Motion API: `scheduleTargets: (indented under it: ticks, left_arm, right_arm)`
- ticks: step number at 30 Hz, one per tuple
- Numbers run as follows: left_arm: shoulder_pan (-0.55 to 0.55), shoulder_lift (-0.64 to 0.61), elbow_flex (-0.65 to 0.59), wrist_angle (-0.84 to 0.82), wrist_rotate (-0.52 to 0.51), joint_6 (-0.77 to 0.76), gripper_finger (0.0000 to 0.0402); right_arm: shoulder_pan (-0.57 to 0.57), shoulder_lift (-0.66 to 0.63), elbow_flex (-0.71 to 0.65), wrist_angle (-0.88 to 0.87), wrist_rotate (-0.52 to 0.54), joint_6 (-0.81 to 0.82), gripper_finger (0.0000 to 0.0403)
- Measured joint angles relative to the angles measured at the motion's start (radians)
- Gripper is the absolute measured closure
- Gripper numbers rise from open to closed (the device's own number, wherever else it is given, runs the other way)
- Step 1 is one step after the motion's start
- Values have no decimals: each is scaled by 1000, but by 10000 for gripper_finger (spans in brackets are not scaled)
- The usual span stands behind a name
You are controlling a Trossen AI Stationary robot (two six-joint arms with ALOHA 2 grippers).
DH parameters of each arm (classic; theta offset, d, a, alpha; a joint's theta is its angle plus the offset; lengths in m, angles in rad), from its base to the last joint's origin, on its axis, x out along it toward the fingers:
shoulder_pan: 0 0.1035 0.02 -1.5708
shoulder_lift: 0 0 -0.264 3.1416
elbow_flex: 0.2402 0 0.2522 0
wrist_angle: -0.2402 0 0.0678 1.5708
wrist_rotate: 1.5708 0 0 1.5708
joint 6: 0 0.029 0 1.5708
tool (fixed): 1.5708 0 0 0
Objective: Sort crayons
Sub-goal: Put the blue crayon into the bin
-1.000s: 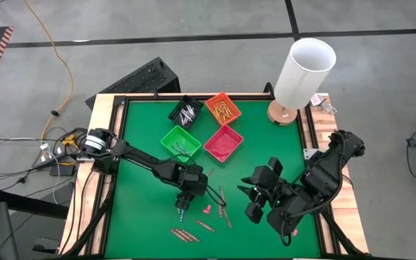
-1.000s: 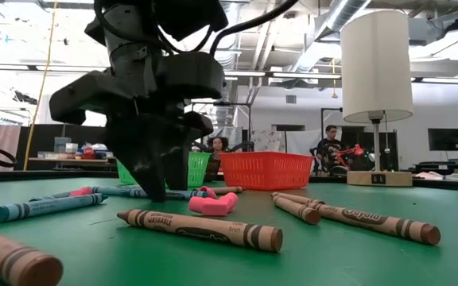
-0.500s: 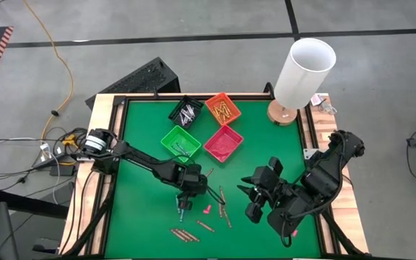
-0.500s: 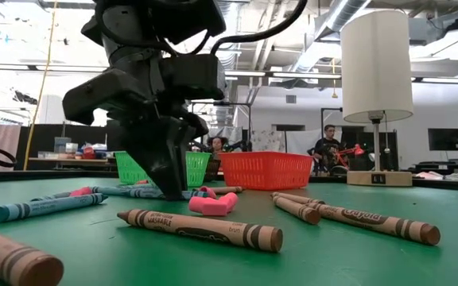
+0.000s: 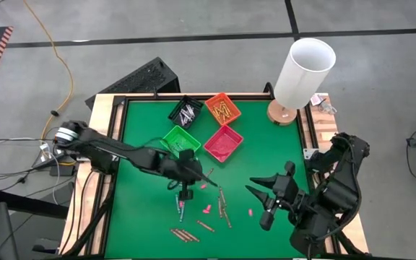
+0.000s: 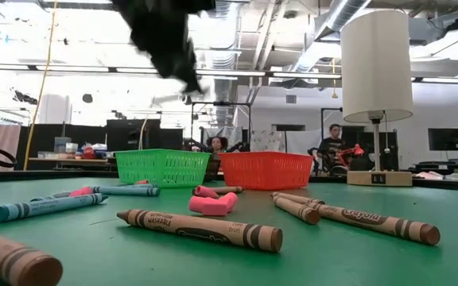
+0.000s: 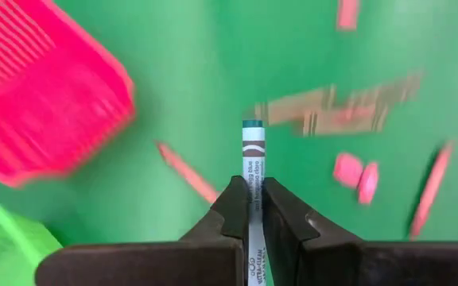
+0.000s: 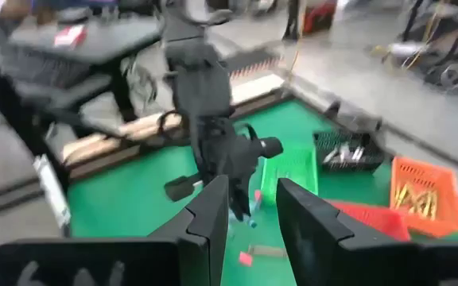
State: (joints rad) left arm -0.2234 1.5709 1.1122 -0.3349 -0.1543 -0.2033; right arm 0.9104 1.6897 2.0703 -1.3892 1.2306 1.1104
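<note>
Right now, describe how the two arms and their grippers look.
Both arms are dark, near black, built of jointed segments. The left arm is slim, with a pale silvery joint near its base. The right arm looks bulkier. The left gripper and right gripper each have two dark, wedge-shaped fingers.

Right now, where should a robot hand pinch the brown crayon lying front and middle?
Pinch the brown crayon around its middle, coming straight down, squeezing across it. It lies flat on the table with bare space along both sides, so nothing should block the grip.
</note>
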Motion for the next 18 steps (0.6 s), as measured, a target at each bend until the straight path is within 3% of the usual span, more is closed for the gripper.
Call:
scheduleTargets:
  ticks: [4,6,13,18]
  left_arm:
    - [0,-135,0,93,-68,-36,397]
    - [0,-199,1,158,-91,-42,397]
    - [0,-357,2,354,-97,-13,397]
    - [0,-403,2,423,-85,-11,397]
  right_arm:
    - [2,0,-50,10,168,84,273]
    - [0,1,-76,8,203,124,273]
    - [-85,1,-135,24,201,139,273]
    - [-141,-9,-130,157,146,-83,273]
